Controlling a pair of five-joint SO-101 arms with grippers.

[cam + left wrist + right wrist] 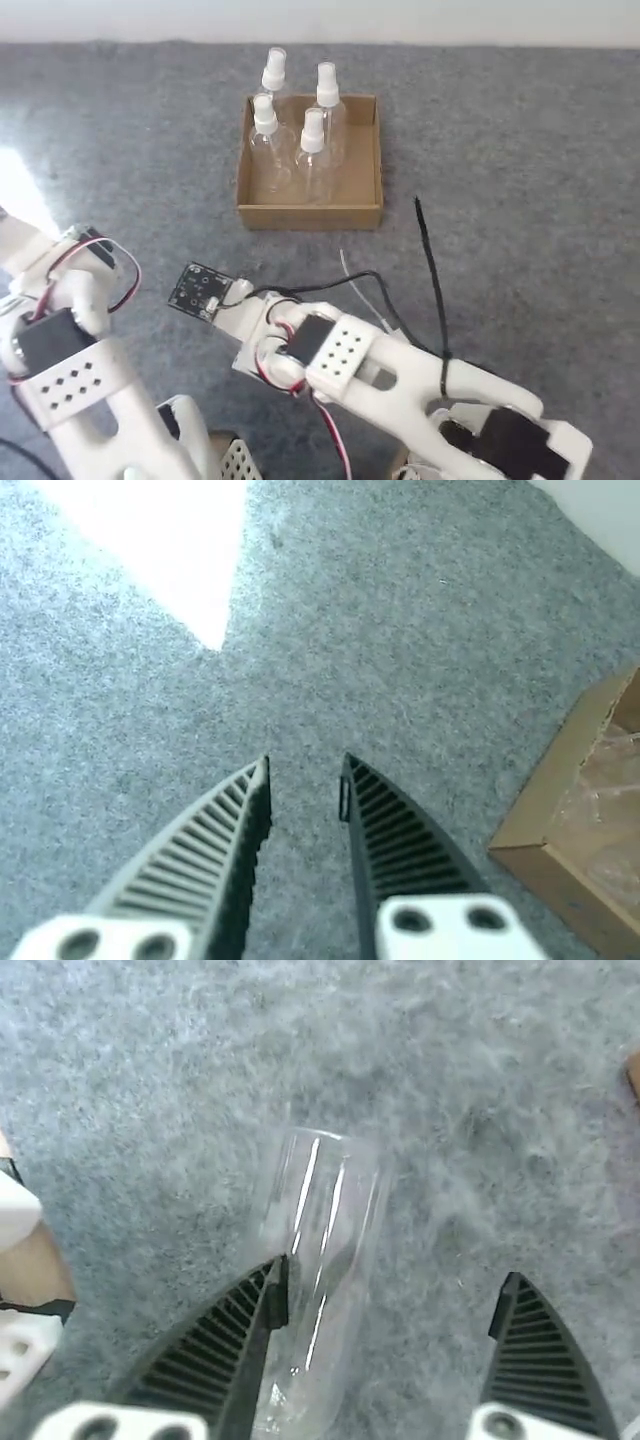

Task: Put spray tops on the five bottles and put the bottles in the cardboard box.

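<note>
Right hand (397, 1272) spread wide over the grey felt bench (500, 1080). Clear bottle (320, 1230) lies between its fingers, close against one finger (230, 1350), well apart from the other. Long axis runs straight out ahead of the hand, parallel to the fingers; neck end not discernible. Left hand (305, 760) narrowly parted, holding nothing; sunlit patch (180, 550) ahead, cardboard box (545, 820) ahead to its right. Four topped bottles (300, 150) upright in box. Pale wall (320, 20) beyond bench.
</note>
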